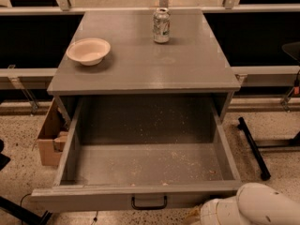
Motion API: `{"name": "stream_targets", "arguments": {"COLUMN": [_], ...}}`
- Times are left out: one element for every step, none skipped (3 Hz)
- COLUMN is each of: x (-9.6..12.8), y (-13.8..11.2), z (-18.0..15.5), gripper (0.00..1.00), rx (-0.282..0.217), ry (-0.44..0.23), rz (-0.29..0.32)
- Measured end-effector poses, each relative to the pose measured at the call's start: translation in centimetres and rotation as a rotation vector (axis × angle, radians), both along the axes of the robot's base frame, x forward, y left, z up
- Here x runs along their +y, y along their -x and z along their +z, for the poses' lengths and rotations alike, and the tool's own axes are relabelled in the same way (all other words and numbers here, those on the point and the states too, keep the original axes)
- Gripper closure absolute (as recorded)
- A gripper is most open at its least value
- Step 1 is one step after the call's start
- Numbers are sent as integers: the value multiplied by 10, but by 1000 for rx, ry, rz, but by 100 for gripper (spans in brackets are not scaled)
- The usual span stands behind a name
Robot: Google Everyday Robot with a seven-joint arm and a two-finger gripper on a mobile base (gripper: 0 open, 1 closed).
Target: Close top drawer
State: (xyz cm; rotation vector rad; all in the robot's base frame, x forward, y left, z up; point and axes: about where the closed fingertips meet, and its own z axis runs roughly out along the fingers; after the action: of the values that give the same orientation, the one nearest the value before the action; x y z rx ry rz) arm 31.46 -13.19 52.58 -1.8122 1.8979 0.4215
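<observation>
The top drawer [140, 165] of the grey cabinet stands pulled far out, its crumb-speckled floor bare. Its flat front [93, 200] faces me at the bottom of the view, with a small dark pull handle [149, 202] in the middle. A white arm casing [255, 206] reaches in at the bottom right, beside the right end of the drawer front. The gripper itself is mostly out of view, with a small part showing at the bottom edge just left of that casing.
On the grey cabinet top [187, 64] stand a pale bowl [88, 50] at the left and a drink can [161, 26] at the back. A cardboard box [49, 137] sits on the floor to the left. A black stand leg [253, 146] lies to the right.
</observation>
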Motion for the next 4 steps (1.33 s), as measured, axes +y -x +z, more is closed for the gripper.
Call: {"name": "stream_targets", "arguments": {"x": [17, 16, 9, 2], "y": [-45, -45, -67, -86], "z": [9, 9, 7, 6], "gripper": [100, 100, 100, 100], "rx": [-20, -21, -32, -39], "ry": [25, 25, 27, 28], "rz": [2, 1, 4, 6]}}
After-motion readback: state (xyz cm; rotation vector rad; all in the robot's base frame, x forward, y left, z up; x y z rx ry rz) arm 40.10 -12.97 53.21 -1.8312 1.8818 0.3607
